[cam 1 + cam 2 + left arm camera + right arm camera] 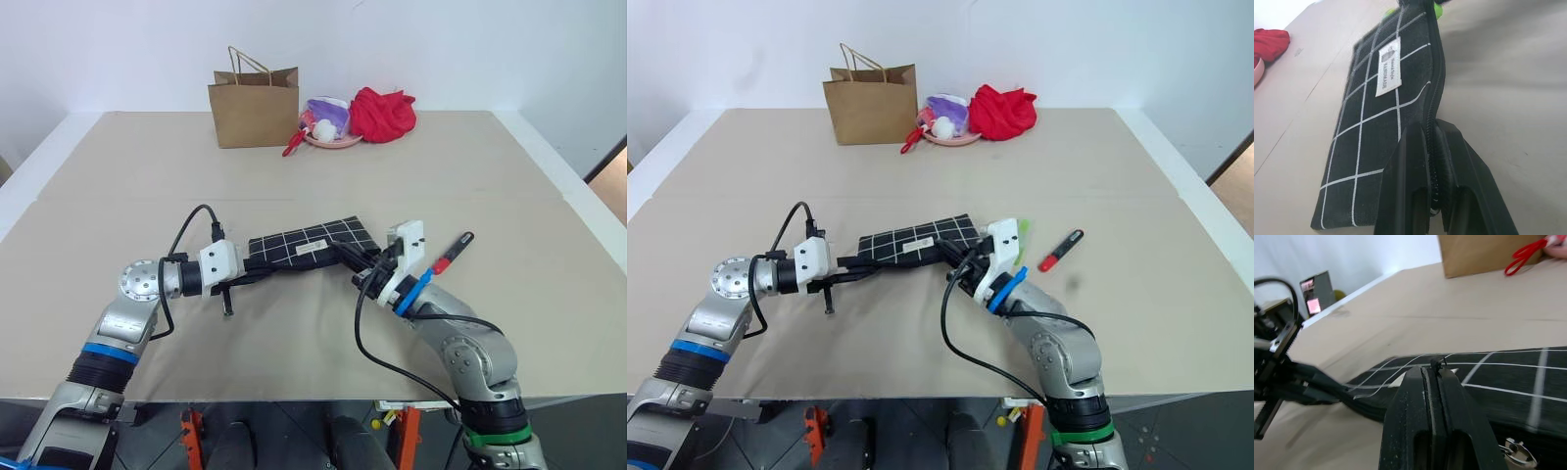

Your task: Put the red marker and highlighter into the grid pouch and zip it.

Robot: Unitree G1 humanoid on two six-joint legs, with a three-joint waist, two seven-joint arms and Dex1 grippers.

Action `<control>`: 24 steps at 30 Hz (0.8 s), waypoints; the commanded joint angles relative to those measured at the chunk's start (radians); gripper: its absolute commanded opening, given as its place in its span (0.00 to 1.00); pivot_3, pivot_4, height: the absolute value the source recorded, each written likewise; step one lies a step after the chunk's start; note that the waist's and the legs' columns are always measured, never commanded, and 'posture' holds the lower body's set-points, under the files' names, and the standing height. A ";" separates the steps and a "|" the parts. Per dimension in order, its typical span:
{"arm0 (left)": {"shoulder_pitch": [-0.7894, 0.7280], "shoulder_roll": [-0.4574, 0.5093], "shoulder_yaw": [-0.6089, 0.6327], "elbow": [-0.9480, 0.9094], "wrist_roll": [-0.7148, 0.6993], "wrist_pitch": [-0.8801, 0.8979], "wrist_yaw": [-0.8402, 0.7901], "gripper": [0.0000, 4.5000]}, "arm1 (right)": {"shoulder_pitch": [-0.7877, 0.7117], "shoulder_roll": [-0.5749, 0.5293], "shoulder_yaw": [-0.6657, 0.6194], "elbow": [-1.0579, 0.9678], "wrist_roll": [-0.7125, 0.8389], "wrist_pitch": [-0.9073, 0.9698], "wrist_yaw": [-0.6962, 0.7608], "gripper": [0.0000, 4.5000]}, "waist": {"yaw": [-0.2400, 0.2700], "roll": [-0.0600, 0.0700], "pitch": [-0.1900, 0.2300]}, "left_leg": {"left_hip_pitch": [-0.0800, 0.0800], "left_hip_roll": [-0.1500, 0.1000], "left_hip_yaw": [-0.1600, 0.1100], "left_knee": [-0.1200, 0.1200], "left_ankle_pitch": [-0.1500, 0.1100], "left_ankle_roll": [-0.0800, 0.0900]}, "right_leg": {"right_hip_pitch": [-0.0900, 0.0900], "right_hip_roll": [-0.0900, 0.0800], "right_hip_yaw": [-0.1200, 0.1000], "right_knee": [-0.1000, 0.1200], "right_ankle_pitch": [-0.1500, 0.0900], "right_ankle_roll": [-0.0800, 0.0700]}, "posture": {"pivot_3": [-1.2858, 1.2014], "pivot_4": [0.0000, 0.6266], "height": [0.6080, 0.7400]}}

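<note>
Two pens are still outside the pouch as far as I can tell, so that's what the next bit hangs on.

Nearest the robot, the left gripper is clamped on the 9 o'clock end of the grid pouch, fingers pinched either side of the zipper edge. The pouch's long axis runs roughly 9 to 3 across the table, and it's held up a little between the arms. The right gripper is at its 3 o'clock end, fingers pressed together. There's a tiny dark bit at the tips, but I can't tell what it is.

The red marker lies flat on the table at about 3 o'clock from the right gripper, near but not touching, black cap pointing toward 2. The right arm is clearly closer, so my guess is it has to let go and reach sideways.

View differences:
- The right eye view shows the highlighter peeking out green just behind the right wrist.
- The left wrist view shows green past the pouch's far end, plus the white label.
- The right wrist view shows a metal zipper ring hanging free.

Far back at 12 o'clock sit a brown paper bag, a pink bowl and a red cloth.
</note>
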State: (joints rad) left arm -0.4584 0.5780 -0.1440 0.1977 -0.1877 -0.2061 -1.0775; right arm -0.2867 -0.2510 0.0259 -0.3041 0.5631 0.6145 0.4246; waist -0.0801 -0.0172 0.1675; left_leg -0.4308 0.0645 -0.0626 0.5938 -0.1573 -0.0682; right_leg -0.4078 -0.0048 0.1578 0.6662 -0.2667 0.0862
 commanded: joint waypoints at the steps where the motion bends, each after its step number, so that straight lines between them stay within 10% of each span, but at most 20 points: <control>1: -0.007 0.002 0.036 -0.058 -0.030 0.007 0.008 0.00 | -0.011 0.000 0.038 -0.004 -0.013 -0.010 0.035 0.02 | 0.000 0.000 0.000 | 0.000 0.000 0.000 0.000 0.000 0.000 | 0.000 0.000 0.000 0.000 0.000 0.000 | 0.52 0.24 1.00; 24: -0.005 -0.001 0.046 -0.066 -0.029 0.015 0.007 0.00 | -0.007 0.009 0.037 -0.001 -0.032 -0.012 0.050 0.02 | 0.000 0.000 0.000 | 0.000 0.000 0.000 0.000 0.000 0.000 | 0.000 0.000 0.000 0.000 0.000 0.000 | 0.52 0.24 1.00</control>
State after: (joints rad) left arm -0.4585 0.5753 -0.1202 0.1741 -0.2002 -0.1887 -1.0753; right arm -0.2864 -0.2482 0.0646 -0.2881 0.5238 0.6141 0.4596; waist -0.0799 -0.0172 0.1675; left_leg -0.4308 0.0645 -0.0627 0.5938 -0.1573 -0.0682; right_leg -0.4079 -0.0047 0.1578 0.6662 -0.2667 0.0862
